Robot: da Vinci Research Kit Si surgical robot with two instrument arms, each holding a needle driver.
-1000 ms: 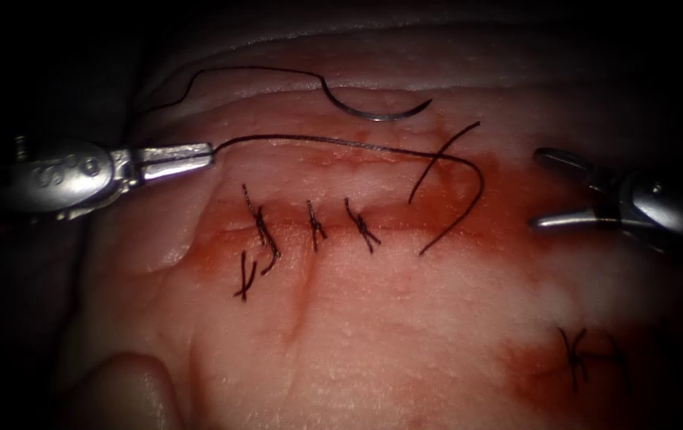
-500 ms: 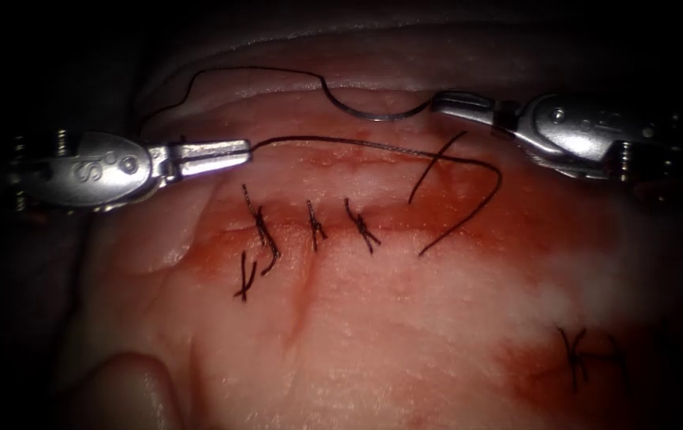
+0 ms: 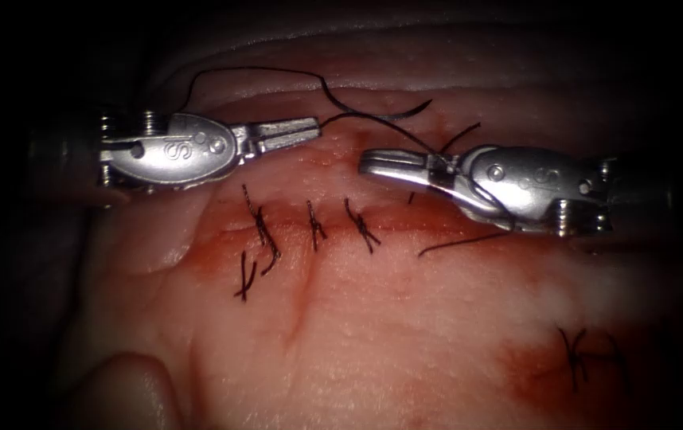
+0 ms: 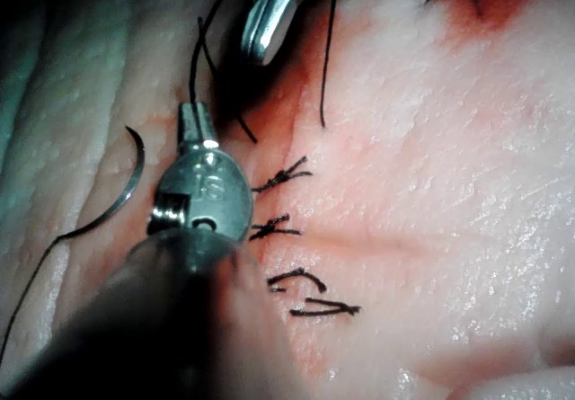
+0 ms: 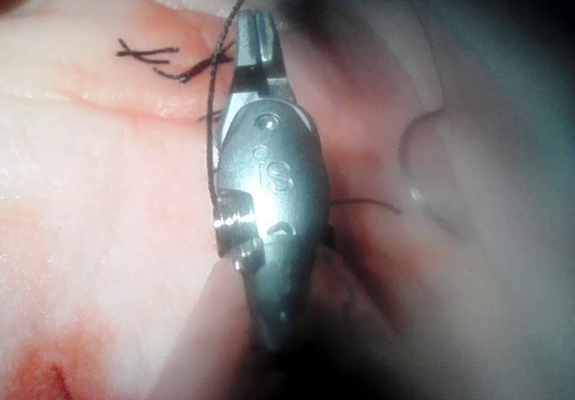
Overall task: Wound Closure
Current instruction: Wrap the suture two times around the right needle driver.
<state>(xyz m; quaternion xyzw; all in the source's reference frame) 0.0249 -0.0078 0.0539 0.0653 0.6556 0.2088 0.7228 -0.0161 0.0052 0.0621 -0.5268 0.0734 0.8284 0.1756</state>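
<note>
L tool (image 3: 310,126): polished steel, rounded wrist w/ a stamped "S"-like mark, jaws closed on the thin black thread (image 3: 373,127). R tool (image 3: 373,166): same steel build, mark reads "iS" in its wrist view; thread lies across its wrist, behind the jaws, which look nearly closed, gripping nothing I can make out. Needle (image 4: 133,177), slim dark curve, lies free on pale glistening tissue (image 3: 405,334), above the cut (image 3: 405,227), not in it. Three knotted stitches (image 3: 315,227) cross the cut; red fluid (image 3: 222,243) around them.
</note>
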